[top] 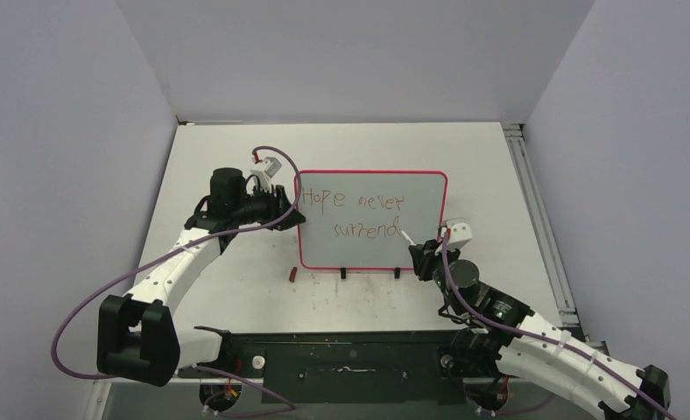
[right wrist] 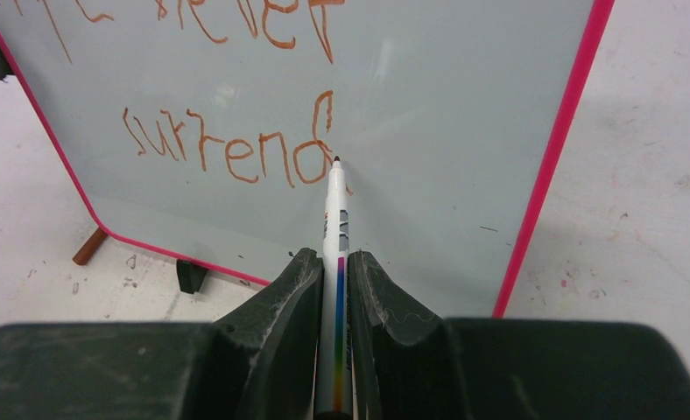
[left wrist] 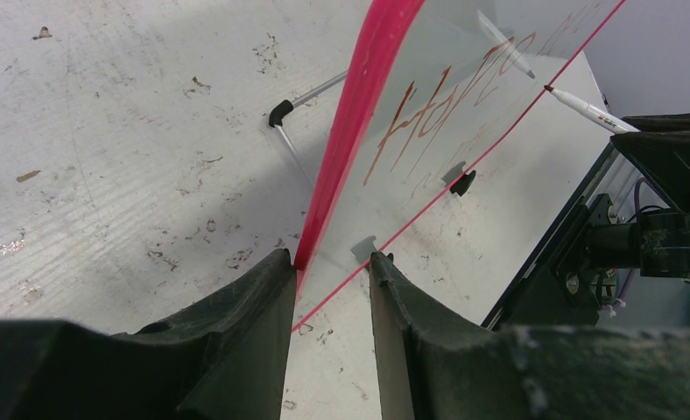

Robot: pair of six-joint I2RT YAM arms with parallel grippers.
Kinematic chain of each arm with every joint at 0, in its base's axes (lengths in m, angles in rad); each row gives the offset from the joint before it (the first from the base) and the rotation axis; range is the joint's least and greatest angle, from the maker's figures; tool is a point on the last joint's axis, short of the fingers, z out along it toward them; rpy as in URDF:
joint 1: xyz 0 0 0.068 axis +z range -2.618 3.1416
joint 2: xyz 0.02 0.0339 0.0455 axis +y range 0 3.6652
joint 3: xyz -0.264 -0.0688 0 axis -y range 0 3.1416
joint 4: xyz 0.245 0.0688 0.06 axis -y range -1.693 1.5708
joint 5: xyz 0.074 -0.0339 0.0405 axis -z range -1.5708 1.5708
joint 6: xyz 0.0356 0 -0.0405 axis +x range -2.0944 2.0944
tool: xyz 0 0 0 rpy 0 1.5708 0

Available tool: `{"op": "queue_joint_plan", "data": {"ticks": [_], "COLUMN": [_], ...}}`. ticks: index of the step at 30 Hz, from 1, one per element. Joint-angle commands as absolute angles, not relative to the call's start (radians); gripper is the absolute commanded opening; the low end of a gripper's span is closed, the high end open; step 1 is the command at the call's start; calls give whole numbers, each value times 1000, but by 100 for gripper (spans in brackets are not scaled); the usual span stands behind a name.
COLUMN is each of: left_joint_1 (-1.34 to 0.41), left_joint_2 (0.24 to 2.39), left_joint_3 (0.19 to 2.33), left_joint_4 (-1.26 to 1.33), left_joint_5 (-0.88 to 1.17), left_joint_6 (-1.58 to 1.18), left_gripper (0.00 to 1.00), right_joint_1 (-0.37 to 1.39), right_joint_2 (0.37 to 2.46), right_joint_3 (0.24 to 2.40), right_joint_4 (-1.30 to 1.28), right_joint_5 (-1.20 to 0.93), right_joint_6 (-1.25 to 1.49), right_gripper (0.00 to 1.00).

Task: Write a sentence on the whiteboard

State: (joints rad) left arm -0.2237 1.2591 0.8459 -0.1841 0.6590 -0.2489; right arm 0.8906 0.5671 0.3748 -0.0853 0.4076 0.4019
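The whiteboard, white with a pink-red frame, stands on the table. The sentence reads "Hope never" with "surrend" below, in reddish-brown letters. My left gripper is at the board's left edge. In the left wrist view its jaws close on the frame, one finger behind and one on the face. My right gripper is shut on a white marker. The marker's tip rests on the board just right of the "d". The marker also shows in the left wrist view.
A reddish-brown marker cap lies on the table by the board's lower left corner. Two black feet stick out under the board's bottom edge. A wire stand props the board from behind. A metal rail runs along the table's right side.
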Motion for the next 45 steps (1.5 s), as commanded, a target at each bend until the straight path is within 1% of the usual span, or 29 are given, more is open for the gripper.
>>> {"op": "queue_joint_plan", "data": {"ticks": [1,8,11,18,32,45], "left_joint_1": [-232,-233,-233,-232,-232,-234], "left_joint_2": [1265,1278,1280,1280,1275,1272], "left_joint_3": [861,864,865,865,864,861], "left_joint_4": [-167,-169,-169,-172,-173,-173], "left_joint_5": [670,674,672,672,673,673], "left_joint_6": [-231,-224,-222,-221,-219,-219], "left_gripper": [34,33,31,31,30,30], "right_joint_1": [888,887,887,888,888,887], "right_joint_2": [549,555,574,612,565,633], "right_joint_3": [409,408,408,417,425,437], "right_joint_4": [-141,-112,-98,-87,-160,-24], "right_joint_5": [442,477,479,482,560,524], "right_joint_6": [413,401,395,385,421,360], "right_gripper": [5,5,5,5,5,5]}}
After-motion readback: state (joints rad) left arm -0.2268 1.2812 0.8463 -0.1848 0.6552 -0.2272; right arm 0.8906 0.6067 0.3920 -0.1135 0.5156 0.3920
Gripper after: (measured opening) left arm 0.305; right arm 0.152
